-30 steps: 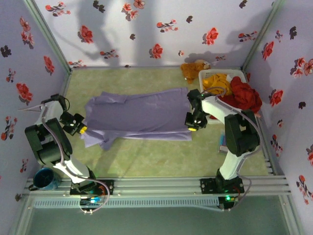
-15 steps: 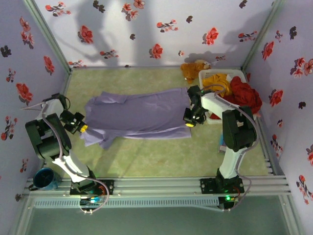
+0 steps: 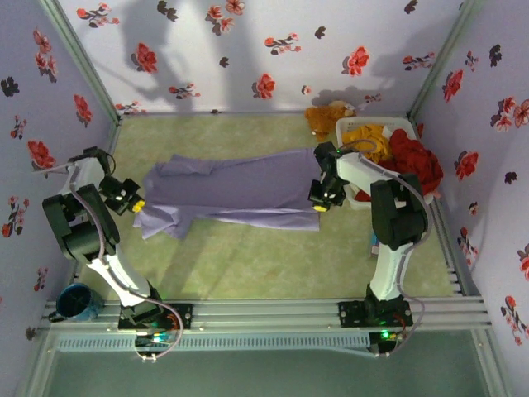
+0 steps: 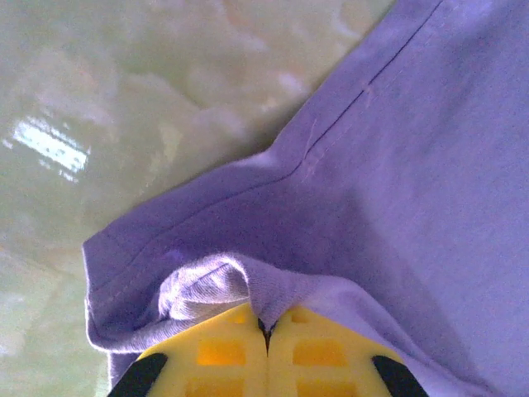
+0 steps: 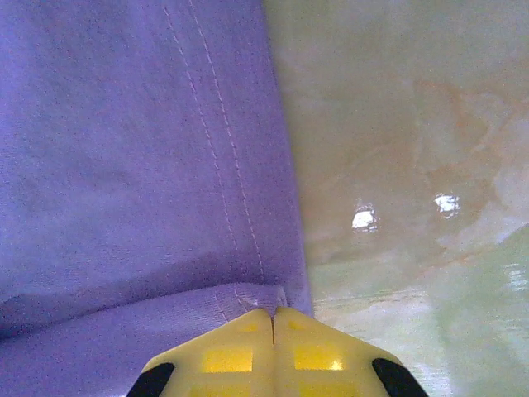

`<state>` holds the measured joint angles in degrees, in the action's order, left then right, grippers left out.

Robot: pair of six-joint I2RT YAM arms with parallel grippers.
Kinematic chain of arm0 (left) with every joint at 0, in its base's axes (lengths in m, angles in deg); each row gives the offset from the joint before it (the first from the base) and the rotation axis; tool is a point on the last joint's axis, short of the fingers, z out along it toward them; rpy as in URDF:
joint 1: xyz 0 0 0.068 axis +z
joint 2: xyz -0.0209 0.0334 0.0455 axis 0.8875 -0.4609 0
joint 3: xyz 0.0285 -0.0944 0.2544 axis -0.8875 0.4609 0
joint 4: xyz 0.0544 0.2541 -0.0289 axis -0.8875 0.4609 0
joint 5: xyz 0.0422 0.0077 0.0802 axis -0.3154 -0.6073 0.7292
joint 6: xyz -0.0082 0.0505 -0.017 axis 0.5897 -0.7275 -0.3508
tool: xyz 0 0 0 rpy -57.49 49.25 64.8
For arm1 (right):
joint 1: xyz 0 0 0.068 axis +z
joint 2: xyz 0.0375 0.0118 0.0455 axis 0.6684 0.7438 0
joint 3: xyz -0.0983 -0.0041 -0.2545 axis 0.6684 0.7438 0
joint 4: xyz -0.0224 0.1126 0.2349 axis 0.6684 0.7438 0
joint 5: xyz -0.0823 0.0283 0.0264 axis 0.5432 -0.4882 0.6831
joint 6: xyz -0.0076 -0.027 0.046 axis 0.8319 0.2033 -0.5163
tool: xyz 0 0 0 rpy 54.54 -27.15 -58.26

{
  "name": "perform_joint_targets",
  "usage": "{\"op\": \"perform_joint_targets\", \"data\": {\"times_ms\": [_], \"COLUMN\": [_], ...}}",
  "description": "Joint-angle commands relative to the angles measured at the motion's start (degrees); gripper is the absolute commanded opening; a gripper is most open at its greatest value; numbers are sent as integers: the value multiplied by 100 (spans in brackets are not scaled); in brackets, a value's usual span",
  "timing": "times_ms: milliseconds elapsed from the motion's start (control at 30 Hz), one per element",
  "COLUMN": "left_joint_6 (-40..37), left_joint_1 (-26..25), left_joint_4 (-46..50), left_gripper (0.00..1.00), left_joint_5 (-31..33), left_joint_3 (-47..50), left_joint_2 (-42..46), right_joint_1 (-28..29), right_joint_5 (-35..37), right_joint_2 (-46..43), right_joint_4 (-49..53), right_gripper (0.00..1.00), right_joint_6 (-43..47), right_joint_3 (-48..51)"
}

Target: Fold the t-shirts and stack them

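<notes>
The lavender-purple t-shirt lies stretched across the green tabletop between my two arms. My left gripper is shut on its left end; in the left wrist view a bunched fold of the purple t-shirt is pinched between the yellow fingers. My right gripper is shut on the hemmed right edge of the purple t-shirt, by the stitched seam. A red t-shirt and an orange-yellow t-shirt lie heaped in the basket.
The white plastic basket stands at the back right, close behind my right arm. A brown plush toy sits by the back wall. A blue mug stands at the near left. Flowered walls enclose the green table.
Both grippers have carried the near edge of the purple t-shirt away from me, so the cloth now looks narrower. The left gripper also shifted slightly toward the back.
</notes>
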<state>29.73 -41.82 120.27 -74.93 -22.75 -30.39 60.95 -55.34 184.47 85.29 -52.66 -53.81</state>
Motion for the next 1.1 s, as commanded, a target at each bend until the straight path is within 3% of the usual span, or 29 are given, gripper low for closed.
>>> {"op": "perform_joint_targets", "data": {"times_ms": [0, 300, 367, 433, 500, 633, 800, 1067], "left_joint_6": [-344, -501, -469, -421, -415, -521, -621, -692], "left_joint_1": [-111, -408, -403, -403, -395, -246, 23, -122], "left_joint_4": [277, 536, 434, 368, 386, 599, 645, 849], "left_gripper": [1, 19, 29, 55, 64, 66, 69, 68], "left_joint_5": [-23, 108, 62, 21, -5, 110, 127, -50], "left_joint_3": [-342, -887, -913, -932, -943, -857, -320, 340], "left_joint_2": [-238, -845, -784, -646, -479, -182, 290, 540], "right_joint_1": [-35, -37, -37, -26, 0, 103, 218, 419], "right_joint_5": [205, 272, 273, 264, 328, 541, 479, 365], "right_joint_2": [86, 212, 165, 80, -127, -725, -1522, -1801], "right_joint_4": [207, 148, 112, 179, 305, 555, 506, 339], "right_gripper": [0, 0, 4, 16, 36, 48, 50, 52], "right_joint_6": [12, 109, 126, 159, 175, 173, -119, -344], "right_joint_3": [-217, -361, -432, -517, -541, -333, 417, 880]}}
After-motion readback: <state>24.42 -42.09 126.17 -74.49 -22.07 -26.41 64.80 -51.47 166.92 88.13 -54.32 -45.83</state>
